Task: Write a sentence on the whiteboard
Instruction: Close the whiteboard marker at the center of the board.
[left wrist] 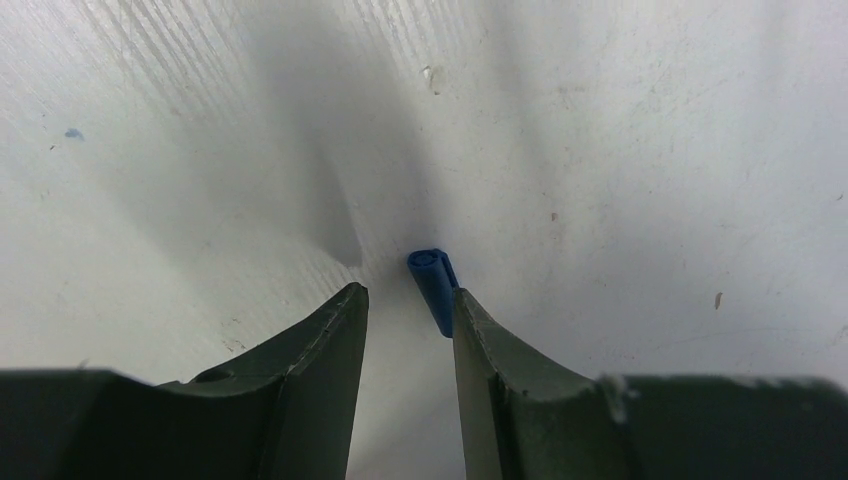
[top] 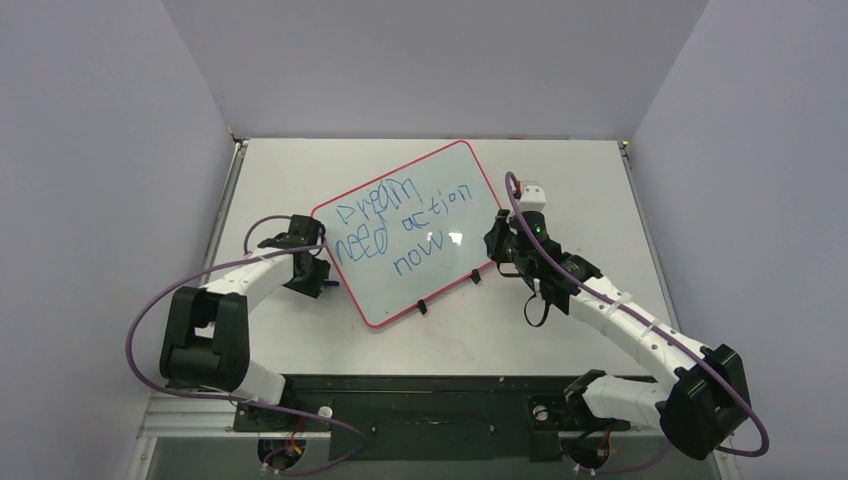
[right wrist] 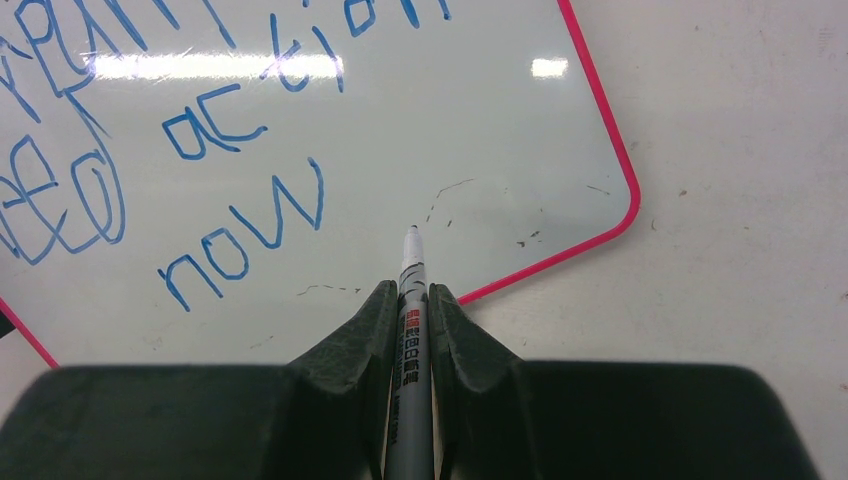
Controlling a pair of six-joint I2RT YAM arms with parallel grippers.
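The whiteboard (top: pixel 455 195) lies tilted in the middle of the table, with a red rim and two black clips (top: pixel 422 306) on its near edge. The sentence (top: pixel 392 232) in blue reads "Dream need action now" in three rows. "now" also shows in the right wrist view (right wrist: pixel 245 235). My right gripper (right wrist: pixel 411 288) is shut on a grey marker (right wrist: pixel 411 255), its tip well above the board (right wrist: pixel 520 130) near the lower right corner. My left gripper (left wrist: pixel 408 292) is open over bare table by the board's left edge. A blue marker cap (left wrist: pixel 430 275) rests against its right finger.
Faint dark smudges (right wrist: pixel 448 190) mark the board near its lower edge. Grey walls close in the table (top: pixel 560 330) on three sides. Purple cables (top: pixel 140 320) loop beside both arms. The arms' black base rail (top: pixel 430 405) runs along the near edge.
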